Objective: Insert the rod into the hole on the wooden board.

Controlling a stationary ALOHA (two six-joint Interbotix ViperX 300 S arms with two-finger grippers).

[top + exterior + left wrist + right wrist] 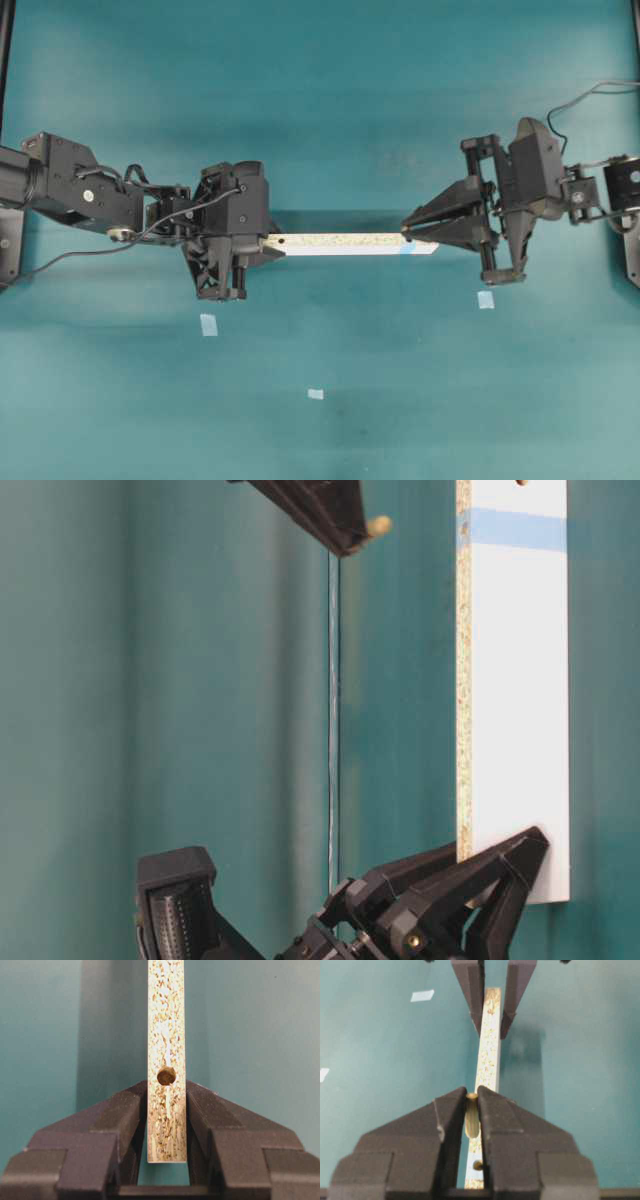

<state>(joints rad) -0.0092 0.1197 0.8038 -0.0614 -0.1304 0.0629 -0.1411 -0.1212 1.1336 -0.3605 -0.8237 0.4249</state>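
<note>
While the left gripper clamps one end of the long, narrow speckled beige particle board, the right gripper pinches the short cream wooden dowel above the other end.

Held level above the teal tabletop, the board shows a rough speckled edge, smooth white faces and a light-blue band near its far end. Between the left fingers a small dark round hole sits in the edge. The dowel's tip pokes out past the right fingers, apart from the board. The hole near the blue band is only half visible between the right fingers, but whole in the table-level picture. Small pale-blue tape squares lie on the tabletop.
</note>
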